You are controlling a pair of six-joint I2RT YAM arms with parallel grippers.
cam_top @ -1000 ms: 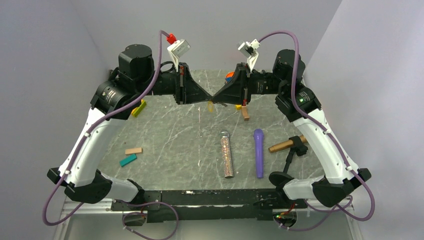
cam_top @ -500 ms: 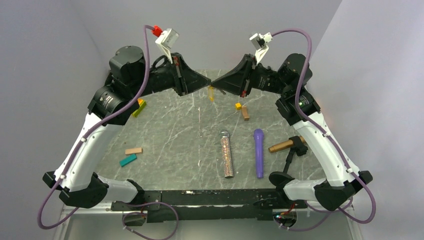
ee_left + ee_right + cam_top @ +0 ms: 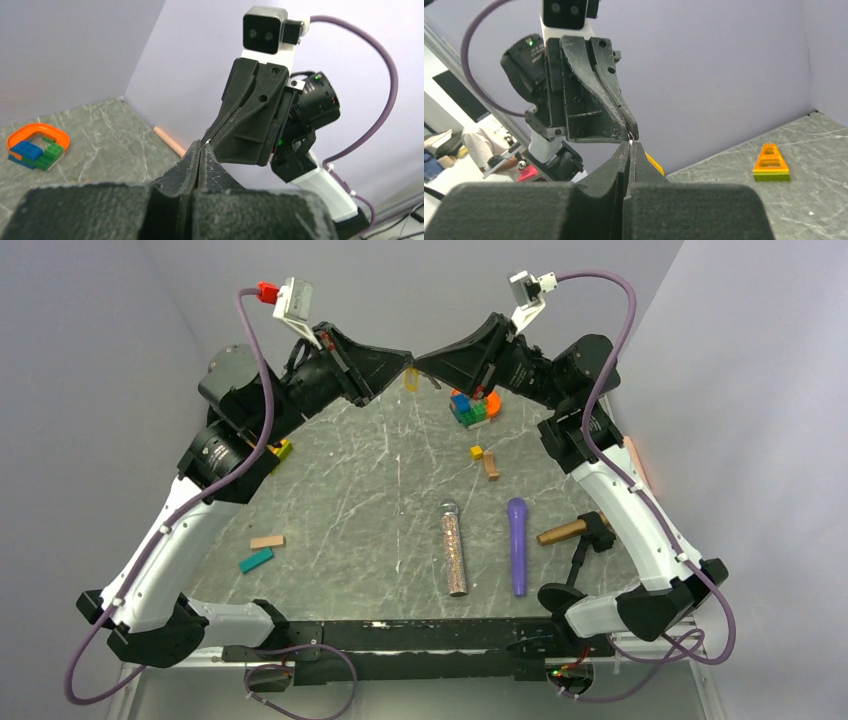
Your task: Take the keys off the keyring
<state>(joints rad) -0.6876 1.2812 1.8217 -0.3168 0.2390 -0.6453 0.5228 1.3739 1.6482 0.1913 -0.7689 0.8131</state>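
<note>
Both grippers are raised high over the back of the table, fingertips meeting tip to tip. My left gripper point(image 3: 407, 359) and right gripper point(image 3: 421, 359) are both shut on a thin silver keyring, seen between the tips in the right wrist view point(image 3: 630, 136). A small yellow tag and a dark grey key hang just below the tips. The tag also shows behind my right fingers point(image 3: 654, 164). In the left wrist view my left gripper point(image 3: 201, 146) is shut, with the right gripper's fingers point(image 3: 250, 125) just beyond. The ring is barely visible there.
On the table lie a block cluster in an orange frame point(image 3: 470, 406), a small yellow cube point(image 3: 477, 452), a brown block point(image 3: 491, 469), a glitter tube point(image 3: 454, 548), a purple cylinder point(image 3: 516, 545), a hammer point(image 3: 570, 531), tan point(image 3: 267, 541) and teal point(image 3: 256, 560) blocks.
Both arms have lifted and moved toward the back wall, still tip to tip. The hanging tag and key rose with them, and the block cluster behind them came into view.
</note>
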